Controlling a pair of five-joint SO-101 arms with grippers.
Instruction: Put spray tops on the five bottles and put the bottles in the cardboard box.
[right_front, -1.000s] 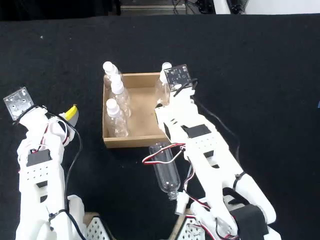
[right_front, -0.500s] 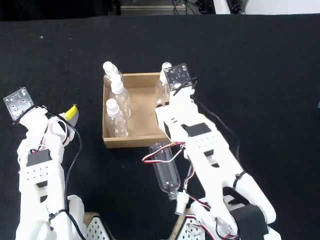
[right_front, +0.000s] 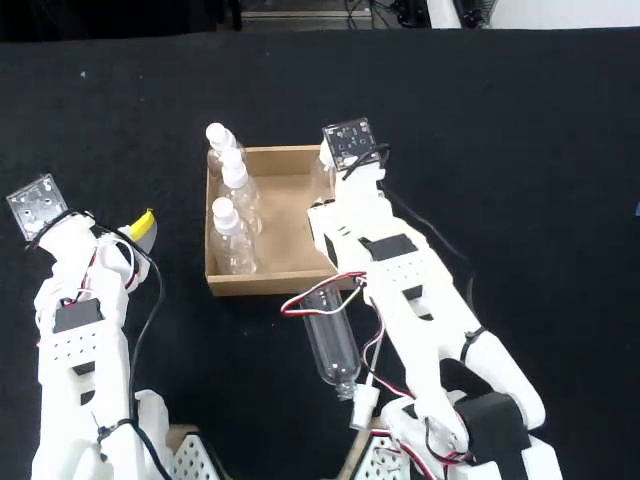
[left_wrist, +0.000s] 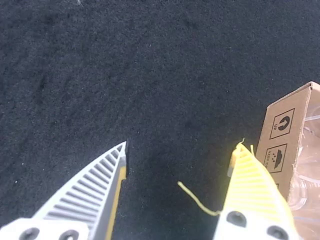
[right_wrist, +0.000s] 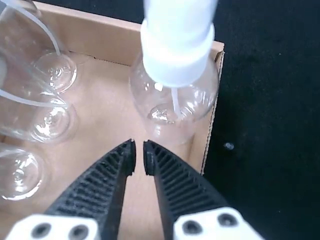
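The cardboard box (right_front: 283, 155) sits mid-table. Three clear bottles with white spray tops (right_front: 233, 172) stand along its left wall. A fourth topped bottle (right_wrist: 175, 75) stands in the box's far right corner, and its clear body (right_front: 322, 180) peeks out beside the right arm. Just above the box floor beside that bottle, my right gripper (right_wrist: 139, 152) is shut with nothing between its fingers. A fifth clear bottle (right_front: 332, 342) lies on the cloth in front of the box, neck pointing toward the near edge. My left gripper (left_wrist: 180, 152) hangs open over bare cloth left of the box (left_wrist: 290, 132).
The table is covered in black cloth (right_front: 520, 150), with free room to the right and behind the box. A red and white cable (right_front: 305, 305) from the right arm loops over the lying bottle. Both arm bases stand at the near edge.
The right arm has shifted slightly left and toward the back over the box's right side. The left arm and the bottles have stayed where they were.
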